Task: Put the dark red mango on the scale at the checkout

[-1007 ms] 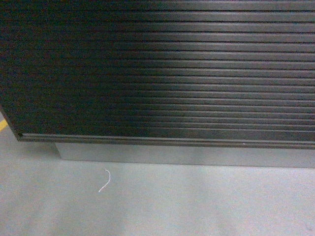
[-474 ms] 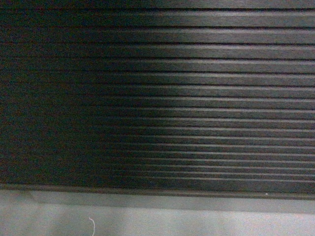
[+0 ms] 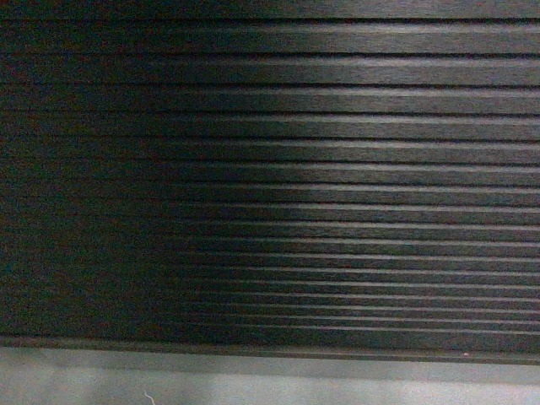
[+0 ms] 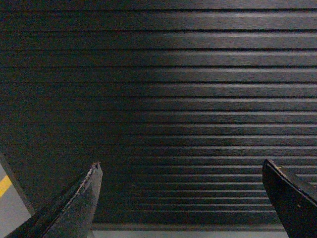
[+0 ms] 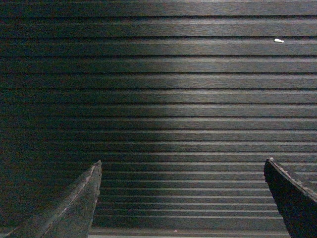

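Head view is filled almost edge to edge by the ribbed dark front of the checkout [image 3: 270, 186], with only a thin grey strip of its base plinth [image 3: 337, 384] along the bottom of the frame. Neither the dark red mango nor the scale appears in any view, so where they sit cannot be told from here; the top of the desk lies above the upper edge of every frame. In the left wrist view the left claw [image 4: 181, 196] stands wide, its two dark fingertips in the lower left and lower right corners with nothing between them but the ribbed panel, and a sliver of grey floor with a yellow line [image 4: 4, 184] shows at the lower left edge. The right wrist view shows the right claw [image 5: 182, 196] equally wide and empty, pointed straight at the same ribbing, with a small white fleck [image 5: 279, 40] on a rib at the upper right. Both arms seem held low and level, aimed forward at the panel and not up toward the desk top. As a judgement, a mango is fairly firm but bruises under a hard pinch, and its smooth rounded skin can slip, so a gentle grip across its widest middle would suit, set down softly.
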Robot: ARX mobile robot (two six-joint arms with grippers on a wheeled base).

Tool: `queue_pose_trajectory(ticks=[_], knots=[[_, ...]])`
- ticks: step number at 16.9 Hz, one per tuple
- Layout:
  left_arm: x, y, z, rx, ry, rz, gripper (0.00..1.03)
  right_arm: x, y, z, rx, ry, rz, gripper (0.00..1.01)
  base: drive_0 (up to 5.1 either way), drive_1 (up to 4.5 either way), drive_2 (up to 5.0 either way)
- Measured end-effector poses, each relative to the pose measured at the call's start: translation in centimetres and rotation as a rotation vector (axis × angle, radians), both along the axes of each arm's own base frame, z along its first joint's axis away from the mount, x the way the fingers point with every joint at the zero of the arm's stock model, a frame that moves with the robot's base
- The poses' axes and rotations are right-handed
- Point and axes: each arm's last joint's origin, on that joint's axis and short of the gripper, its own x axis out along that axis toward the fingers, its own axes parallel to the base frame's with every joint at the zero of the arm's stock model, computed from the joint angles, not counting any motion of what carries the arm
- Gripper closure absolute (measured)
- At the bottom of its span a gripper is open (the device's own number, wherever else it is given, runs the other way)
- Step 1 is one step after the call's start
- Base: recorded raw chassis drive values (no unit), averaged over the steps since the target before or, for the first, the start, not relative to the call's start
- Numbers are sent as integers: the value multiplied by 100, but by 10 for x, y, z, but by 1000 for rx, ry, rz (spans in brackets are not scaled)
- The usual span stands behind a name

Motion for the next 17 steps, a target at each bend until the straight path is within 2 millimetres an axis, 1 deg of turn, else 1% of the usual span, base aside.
queue_pose_trajectory(ticks=[17], knots=[[0,0,0,0,3,0,5,0,0,0,0,2,0,3,0,0,0]])
